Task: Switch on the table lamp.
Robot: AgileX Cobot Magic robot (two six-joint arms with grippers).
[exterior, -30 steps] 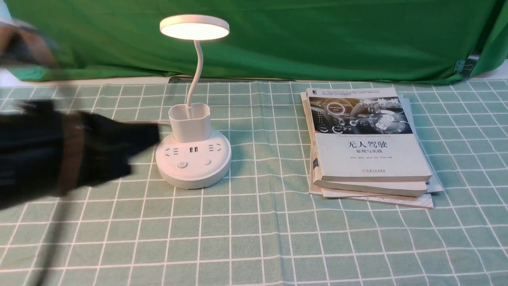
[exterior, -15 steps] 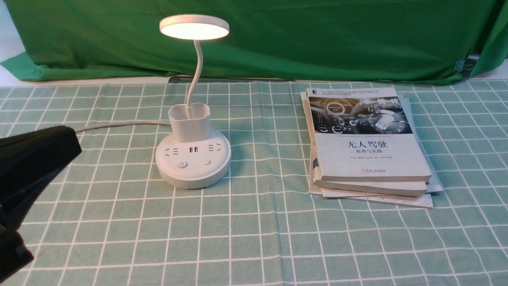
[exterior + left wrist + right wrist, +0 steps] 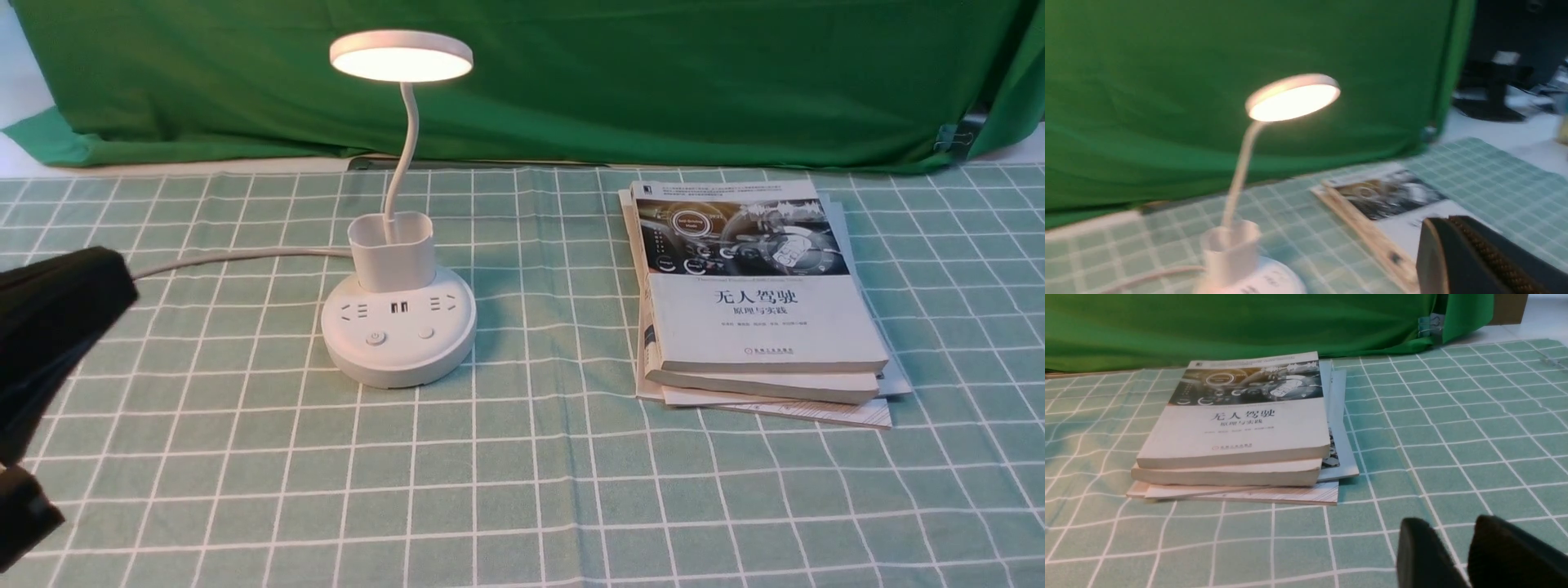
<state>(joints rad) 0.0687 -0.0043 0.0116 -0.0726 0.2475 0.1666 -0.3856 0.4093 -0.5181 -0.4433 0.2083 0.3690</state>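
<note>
Far left edge of the front view: the left hand, black, well above the cloth-covered counter. Its two fingers look parted with nothing between them, so released. It sits well apart from the lamp and touches nothing. The left wrist view shows only one finger, and that view is blurred.

Next right, a white cord runs across the cloth to the table lamp, which stands upright left of centre. The round base is flat on the cloth, with two buttons on its near side and a cup holder above them. A thin neck curves up to the disc head at upper left of centre.

The head is glowing in both the front and left wrist views, so the lamp reads as on. Task judged done; at most the arm has to clear off.

Right of centre is a stack of books, flat and untouched, well apart from the lamp.

The right hand shows only in its own wrist view, near the books. Its fingers are part open and grasp nothing. It is not clenched.
</note>
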